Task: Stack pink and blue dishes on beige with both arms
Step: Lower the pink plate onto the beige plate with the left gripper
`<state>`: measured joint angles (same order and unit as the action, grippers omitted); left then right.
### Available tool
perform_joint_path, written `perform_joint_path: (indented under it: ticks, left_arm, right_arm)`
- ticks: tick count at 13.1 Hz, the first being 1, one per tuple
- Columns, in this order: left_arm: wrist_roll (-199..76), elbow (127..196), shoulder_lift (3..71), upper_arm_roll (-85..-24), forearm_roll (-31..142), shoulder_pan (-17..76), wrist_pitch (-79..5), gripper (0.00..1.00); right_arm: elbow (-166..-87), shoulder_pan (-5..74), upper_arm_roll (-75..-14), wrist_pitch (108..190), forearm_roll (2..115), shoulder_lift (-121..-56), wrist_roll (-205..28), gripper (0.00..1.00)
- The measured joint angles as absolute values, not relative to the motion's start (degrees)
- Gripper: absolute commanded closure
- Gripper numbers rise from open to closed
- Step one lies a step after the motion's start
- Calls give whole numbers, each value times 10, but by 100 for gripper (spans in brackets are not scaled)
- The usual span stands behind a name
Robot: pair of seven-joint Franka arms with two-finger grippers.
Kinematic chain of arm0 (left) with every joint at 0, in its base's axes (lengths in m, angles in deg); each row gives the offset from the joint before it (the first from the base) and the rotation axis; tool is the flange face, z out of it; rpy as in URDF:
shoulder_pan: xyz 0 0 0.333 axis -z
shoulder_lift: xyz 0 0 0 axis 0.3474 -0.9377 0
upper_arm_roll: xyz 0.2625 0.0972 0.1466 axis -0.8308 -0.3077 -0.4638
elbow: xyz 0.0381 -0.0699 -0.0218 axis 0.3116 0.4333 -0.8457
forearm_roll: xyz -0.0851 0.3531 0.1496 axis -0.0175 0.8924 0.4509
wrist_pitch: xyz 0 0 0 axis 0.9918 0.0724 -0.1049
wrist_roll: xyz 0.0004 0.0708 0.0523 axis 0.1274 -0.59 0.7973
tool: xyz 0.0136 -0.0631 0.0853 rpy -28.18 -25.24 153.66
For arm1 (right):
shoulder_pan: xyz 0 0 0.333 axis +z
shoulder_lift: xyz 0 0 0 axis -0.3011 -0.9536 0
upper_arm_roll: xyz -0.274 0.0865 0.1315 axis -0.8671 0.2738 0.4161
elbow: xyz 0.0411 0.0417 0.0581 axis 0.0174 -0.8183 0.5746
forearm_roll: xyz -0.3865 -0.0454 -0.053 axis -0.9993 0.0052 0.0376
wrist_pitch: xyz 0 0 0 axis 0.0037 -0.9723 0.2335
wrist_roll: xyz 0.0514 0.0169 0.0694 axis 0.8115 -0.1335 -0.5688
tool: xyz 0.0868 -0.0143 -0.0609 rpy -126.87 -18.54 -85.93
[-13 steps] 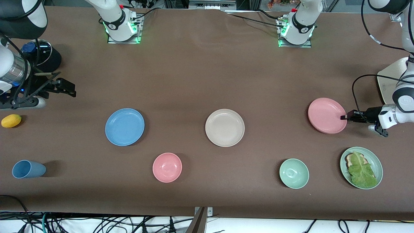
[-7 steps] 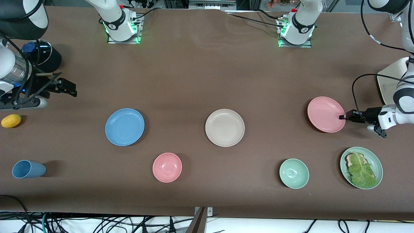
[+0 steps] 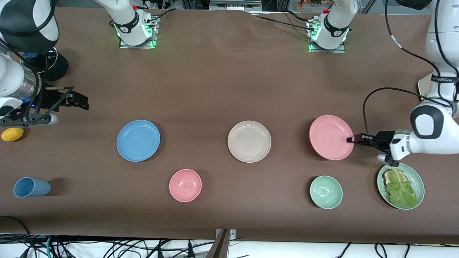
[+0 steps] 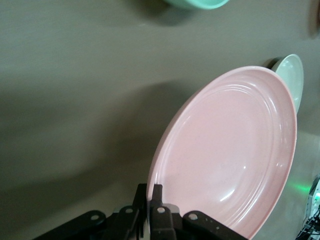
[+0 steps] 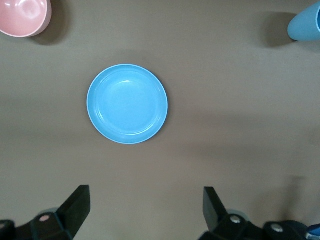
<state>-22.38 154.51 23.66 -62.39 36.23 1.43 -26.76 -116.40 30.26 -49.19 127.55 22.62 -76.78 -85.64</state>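
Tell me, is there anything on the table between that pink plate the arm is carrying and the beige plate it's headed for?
Nothing visible. The left gripper is shut on the pink plate by its rim, and only bare brown table lies between it and the beige plate. The green bowl sits nearer the camera, off that path.

Pink plate (image 3: 330, 137) lifted, tilted; blue plate (image 3: 138, 140), beige plate (image 3: 249, 141) flat.

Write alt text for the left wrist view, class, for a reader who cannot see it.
The left gripper is shut on the rim of the pink plate, holding it tilted above the brown table. Past the plate's edge shows part of the beige plate, and a green bowl is cut off at the frame's border.
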Motion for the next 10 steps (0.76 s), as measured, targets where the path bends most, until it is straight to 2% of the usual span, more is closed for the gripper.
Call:
perform_joint_path:
  ticks: [5, 10]
  left_arm:
    - [-335, 1533, 236, -572, 362, 80, -340, 100]
    - [-450, 1533, 236, -566, 362, 169, -415, 100]
  right_arm:
    - [-1166, 303, -492, 1342, 226, -840, -856, 1]
    - [-1170, 303, -489, 1446, 256, -932, -859, 1]
